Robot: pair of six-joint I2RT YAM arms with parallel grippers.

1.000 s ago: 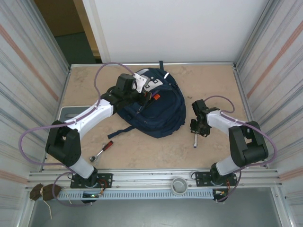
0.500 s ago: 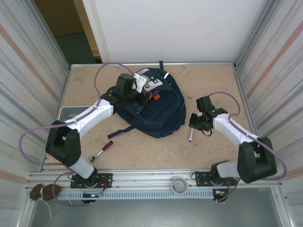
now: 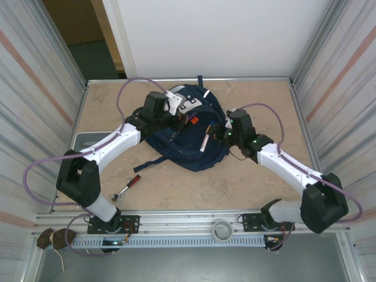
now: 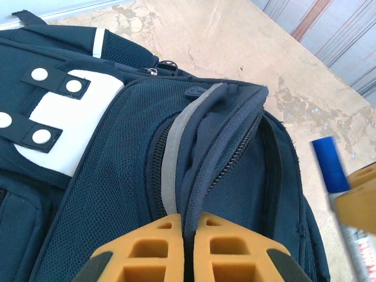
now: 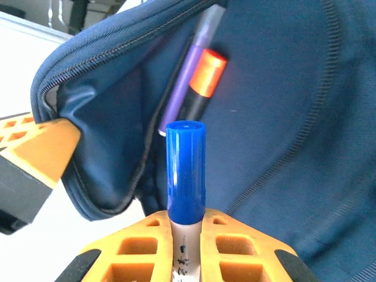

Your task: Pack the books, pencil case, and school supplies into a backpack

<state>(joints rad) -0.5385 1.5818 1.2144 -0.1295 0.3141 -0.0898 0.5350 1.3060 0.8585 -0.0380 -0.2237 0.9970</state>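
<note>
Toward the left front of the table [image 3: 106, 100], a red-handled metal implement [image 3: 130, 184] is seen lying well apart from the rest; it is not counted among the supplies. Further in, the left tool [image 4: 188, 235] is clenched on the backpack [image 4: 117, 135]. A fold of its zipper edge is pinched between the orange fingers [image 4: 147, 249], so that the pocket mouth is held up and open. The backpack itself is laid flat on the middle of the table, toward the far side. Its fabric is judged soft and limp, and the mouth would probably sag shut if released. Hold is therefore best taken at the firmer zipper seam, as is done here.

Inside the opened pocket, a purple pen [image 5: 183, 82] and an orange highlighter [image 5: 207, 75] are seen side by side against the lining, apparently touching. To the right, the white marker [image 5: 185, 170] is grasped by its barrel just below the blue cap in the right tool [image 5: 187, 235]. It is held over the backpack with the cap pointed at the pocket mouth. The marker is judged light, rigid and smooth. It could pivot if pinched loosely, so a firm hold on the barrel is considered safest.
</note>
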